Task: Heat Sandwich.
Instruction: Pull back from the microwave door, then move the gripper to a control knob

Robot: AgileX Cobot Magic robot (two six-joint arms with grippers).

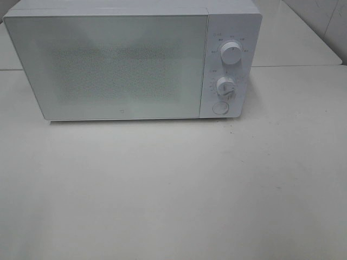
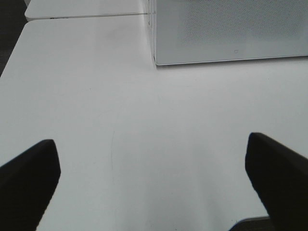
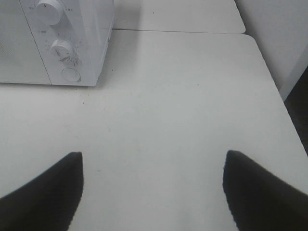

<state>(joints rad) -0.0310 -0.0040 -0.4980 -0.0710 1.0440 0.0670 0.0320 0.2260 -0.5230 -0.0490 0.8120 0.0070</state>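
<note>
Where the white worktop [image 1: 173, 189] ends at the back, a second worktop [image 1: 293, 38] abuts it, with pale wall tiles [image 1: 325, 21] beyond and dark floor [image 2: 9, 33] off the side. A white microwave [image 1: 130, 59] stands on it, door [image 1: 108, 67] closed, two knobs [image 1: 232, 54] above a round button [image 1: 219, 107]. The print around the knobs and a tiny door mark [image 1: 121, 114] are too small to read. The left fingers [image 2: 29, 178] and right fingers [image 3: 48, 192] are spread wide, holding nothing. Where the sandwich is cannot be told.
</note>
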